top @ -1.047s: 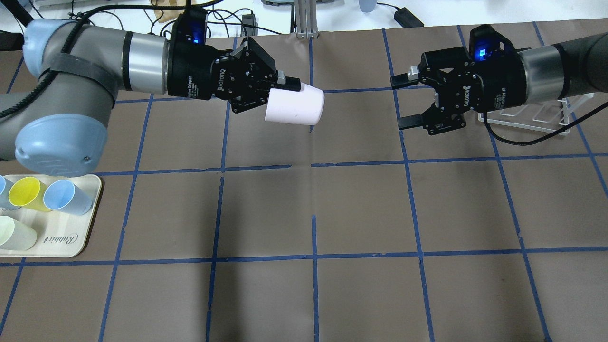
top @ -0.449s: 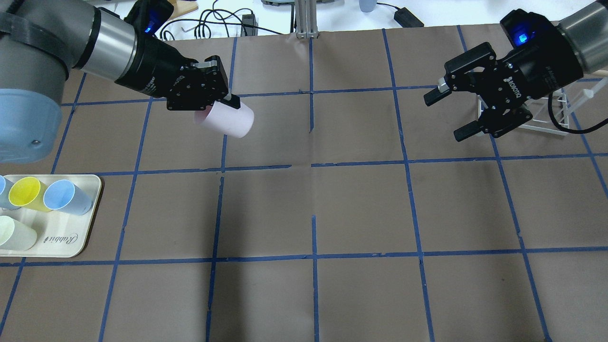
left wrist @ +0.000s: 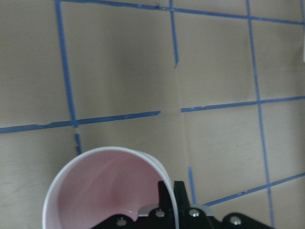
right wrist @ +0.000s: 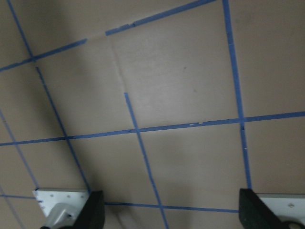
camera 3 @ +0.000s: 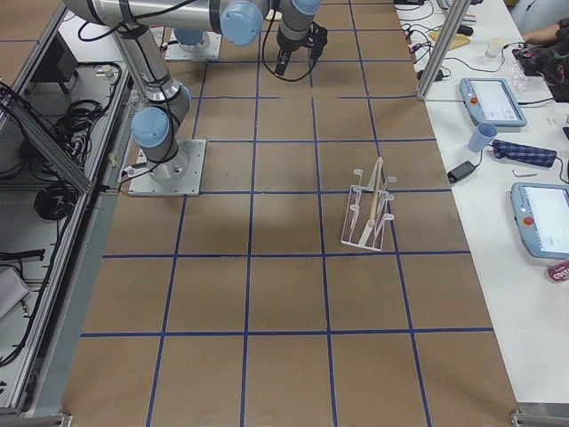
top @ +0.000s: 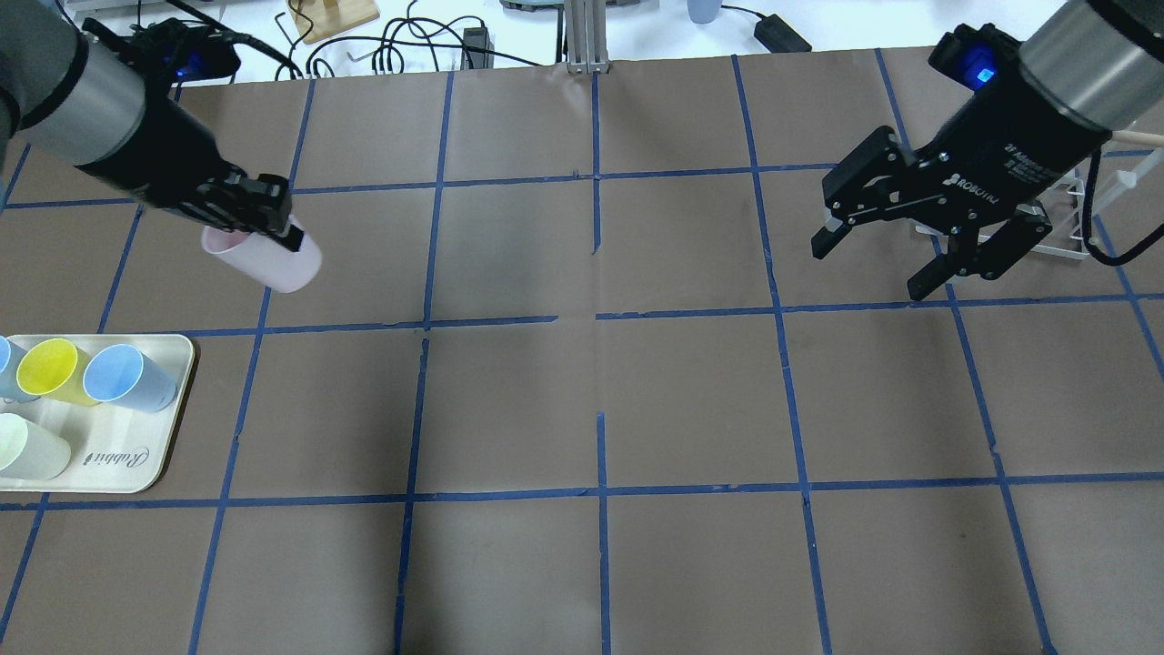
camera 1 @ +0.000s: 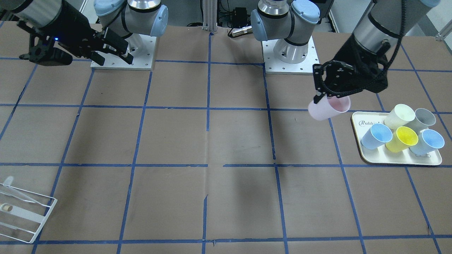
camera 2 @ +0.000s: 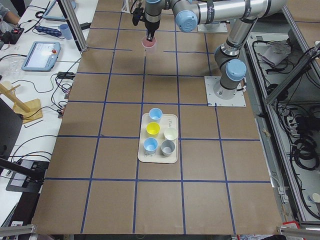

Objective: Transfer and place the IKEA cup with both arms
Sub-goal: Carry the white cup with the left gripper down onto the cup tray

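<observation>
**Pink cup aloft in the left tool, near the tray**

The left tool (top: 273, 234) grips the IKEA cup (top: 277, 264) by its rim. The left wrist view shows one finger inside the mouth and the wall pinched against the other. The cup hangs tilted above the tabletop (top: 600, 391), touching nothing, on the robot's left side and near the tray (top: 127, 464).

The right tool (top: 868, 268) hovers well apart on the far side, its jaws spread and empty. With the arms this far apart and the cup close to the tray, the step in hand looks like placing rather than a hand-over, though the pose alone does not settle it.

If so, the next move calls for righting the cup, lowering it onto a bare spot and only then letting go.

The tray already carries two light blue cups (camera 1: 378, 136), a yellow cup (camera 1: 402, 138), a cream cup (camera 1: 399, 115) and a grey cup (camera 1: 422, 119). They stand close together, so a descending cup or finger could knock one.

A clear rack (camera 3: 368, 213) sits near the right tool, out of the way.
</observation>
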Available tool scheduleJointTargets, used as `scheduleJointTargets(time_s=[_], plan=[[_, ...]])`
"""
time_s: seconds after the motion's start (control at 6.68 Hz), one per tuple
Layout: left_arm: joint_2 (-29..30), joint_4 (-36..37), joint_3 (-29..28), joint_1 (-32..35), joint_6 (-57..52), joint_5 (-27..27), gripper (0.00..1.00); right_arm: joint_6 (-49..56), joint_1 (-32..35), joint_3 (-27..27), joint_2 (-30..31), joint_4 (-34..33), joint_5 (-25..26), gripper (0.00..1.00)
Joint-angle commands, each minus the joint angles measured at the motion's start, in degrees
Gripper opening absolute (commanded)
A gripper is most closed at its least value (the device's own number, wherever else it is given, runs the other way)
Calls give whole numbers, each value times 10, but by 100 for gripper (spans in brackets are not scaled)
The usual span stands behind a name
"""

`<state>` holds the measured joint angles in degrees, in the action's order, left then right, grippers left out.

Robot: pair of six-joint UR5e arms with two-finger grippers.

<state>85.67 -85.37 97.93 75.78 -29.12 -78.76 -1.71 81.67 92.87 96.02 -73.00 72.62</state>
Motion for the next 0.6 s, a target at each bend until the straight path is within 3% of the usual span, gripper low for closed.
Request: scheduleJointTargets(time_s=[0.0, 0.45], plan=[[12, 14, 2, -88, -152, -72, 0, -106, 87, 5, 11, -16, 97, 100], [70, 105, 17, -203, -299, -73, 0, -103, 96, 20, 13, -50, 145, 100]])
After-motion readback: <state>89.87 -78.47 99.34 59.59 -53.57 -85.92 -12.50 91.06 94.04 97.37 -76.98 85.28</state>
